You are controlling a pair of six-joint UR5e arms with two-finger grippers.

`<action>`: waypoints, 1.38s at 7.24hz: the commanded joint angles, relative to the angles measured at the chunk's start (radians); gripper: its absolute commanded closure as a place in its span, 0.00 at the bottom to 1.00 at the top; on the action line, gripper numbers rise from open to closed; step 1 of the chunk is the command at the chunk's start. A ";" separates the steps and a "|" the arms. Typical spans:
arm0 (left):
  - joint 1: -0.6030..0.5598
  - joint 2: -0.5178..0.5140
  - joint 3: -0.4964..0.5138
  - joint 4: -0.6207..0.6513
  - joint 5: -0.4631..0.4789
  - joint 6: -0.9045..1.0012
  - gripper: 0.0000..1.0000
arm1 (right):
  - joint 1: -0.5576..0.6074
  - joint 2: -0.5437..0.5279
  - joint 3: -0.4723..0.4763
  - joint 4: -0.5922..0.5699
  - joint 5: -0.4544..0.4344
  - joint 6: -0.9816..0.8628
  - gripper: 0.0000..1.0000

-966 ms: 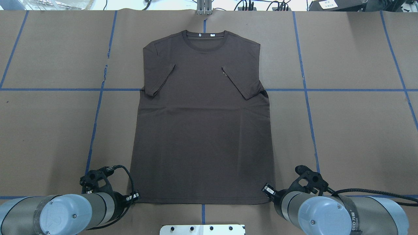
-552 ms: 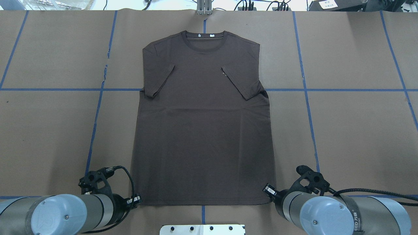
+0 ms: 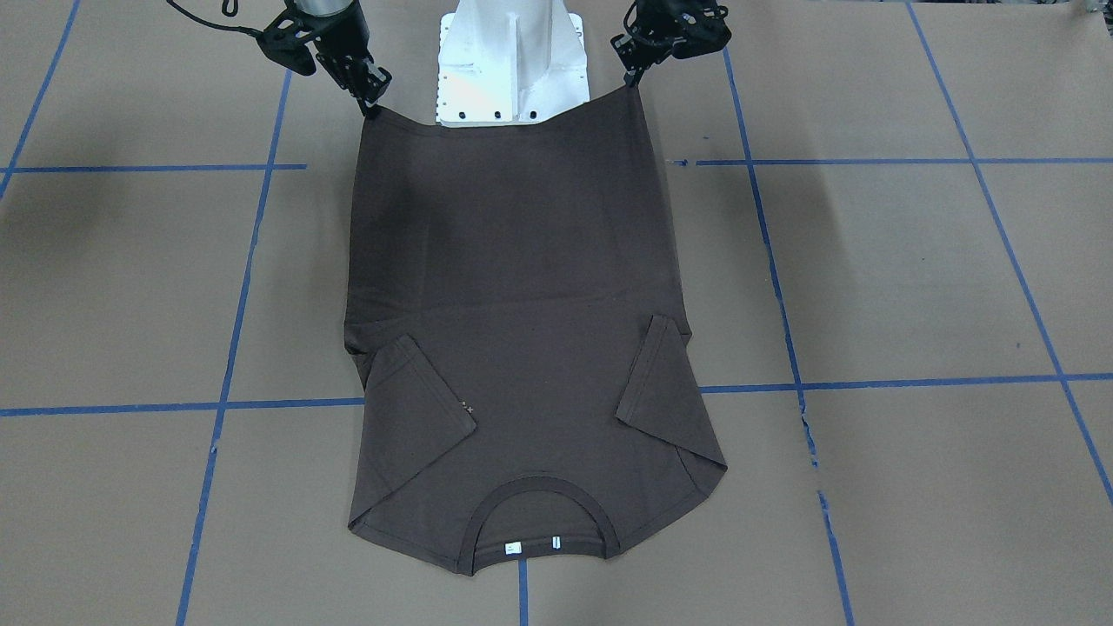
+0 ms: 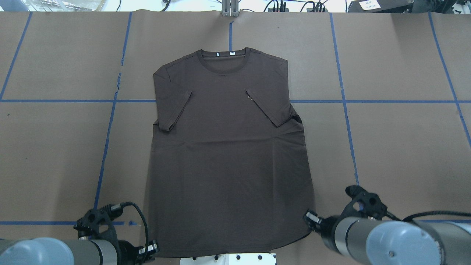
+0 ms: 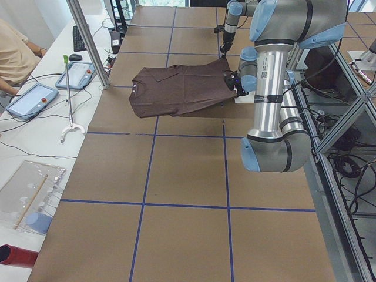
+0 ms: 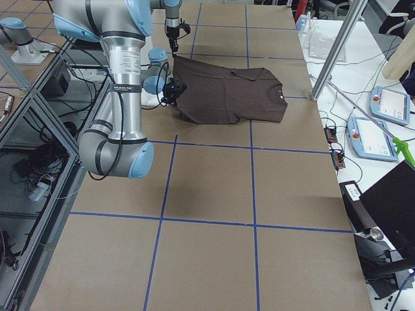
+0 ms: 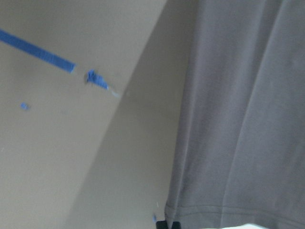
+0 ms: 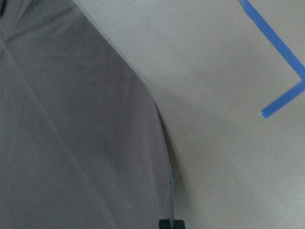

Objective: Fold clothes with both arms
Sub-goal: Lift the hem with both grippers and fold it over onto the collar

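The side views are showing you what the overhead hides: the dark brown T-shirt (image 5: 176, 88) is hanging lifted by its hem at the robot-side edge of the table (image 4: 386, 147), collar end lying flat. The left gripper (image 3: 629, 81) and right gripper (image 3: 373, 101) are each pinching a hem corner, fingers pressed onto cloth. Blue tape lines (image 4: 368, 101) are crossing the brown-papered table.

left claw (image 3: 635, 80): the overhead view's bottom edge is chopping part of it off, and its own wrist cam is only catching a black sliver
right claw (image 3: 372, 97): its wrist cam is likewise showing just a dark nub at the bottom edge
lettering (image 4: 250, 97) on the T-shirt (image 4: 228, 165): coming out way too small to read
neck tags (image 4: 224, 54): print isn't resolving
pedestal (image 3: 513, 52): hem is overlapping its near edge
person (image 5: 14, 53): getting cropped by the left side view's edge
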 commanded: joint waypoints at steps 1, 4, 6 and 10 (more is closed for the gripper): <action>-0.208 -0.107 0.057 0.023 -0.013 0.136 1.00 | 0.224 0.109 -0.062 -0.009 0.092 -0.125 1.00; -0.468 -0.196 0.231 0.027 -0.036 0.302 1.00 | 0.544 0.374 -0.402 -0.036 0.270 -0.320 1.00; -0.594 -0.337 0.472 -0.021 -0.035 0.394 1.00 | 0.618 0.536 -0.671 -0.021 0.274 -0.405 1.00; -0.701 -0.485 0.918 -0.352 -0.032 0.460 1.00 | 0.664 0.701 -1.069 0.206 0.274 -0.424 1.00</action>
